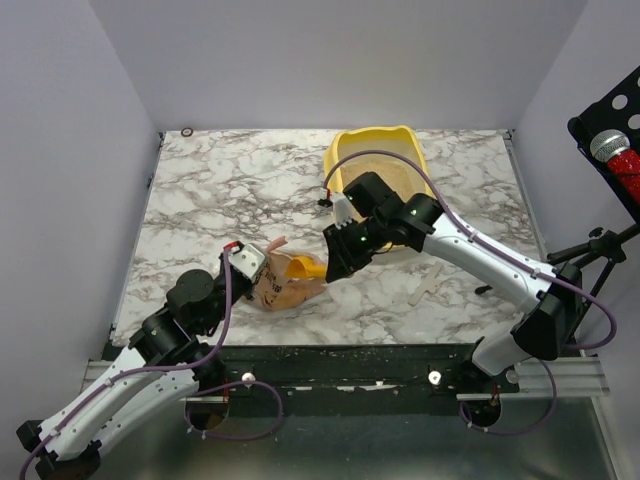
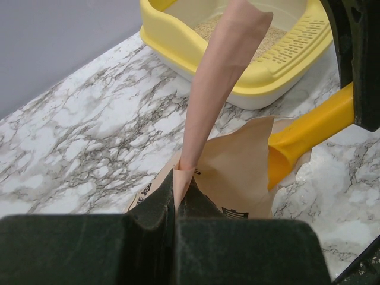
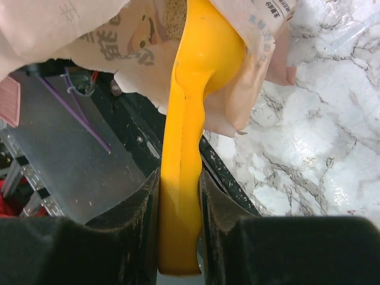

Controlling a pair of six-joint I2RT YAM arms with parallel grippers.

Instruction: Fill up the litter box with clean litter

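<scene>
The yellow litter box [image 1: 349, 148] stands at the back of the marble table, with beige clean litter [image 1: 398, 164] inside; the left wrist view shows its slotted lip [image 2: 291, 50] and the litter [image 2: 270, 37]. A pinkish-tan printed bag [image 1: 285, 292] lies near the front. My left gripper [image 1: 266, 256] is shut on the bag's upper flap [image 2: 217, 89] and holds it up, the fold pinched at my left gripper [image 2: 177, 185]. My right gripper [image 3: 180, 190] is shut on the handle of an orange scoop [image 3: 199, 71]. The scoop's bowl [image 1: 303, 267] reaches into the bag's mouth.
A small black ring [image 1: 187, 131] lies at the back left corner. A pale cross-shaped piece [image 1: 430, 284] rests on the table right of the bag. A microphone and stand [image 1: 611, 148] sit in front of the right wall. The black front rail [image 1: 330, 352] runs just below the bag.
</scene>
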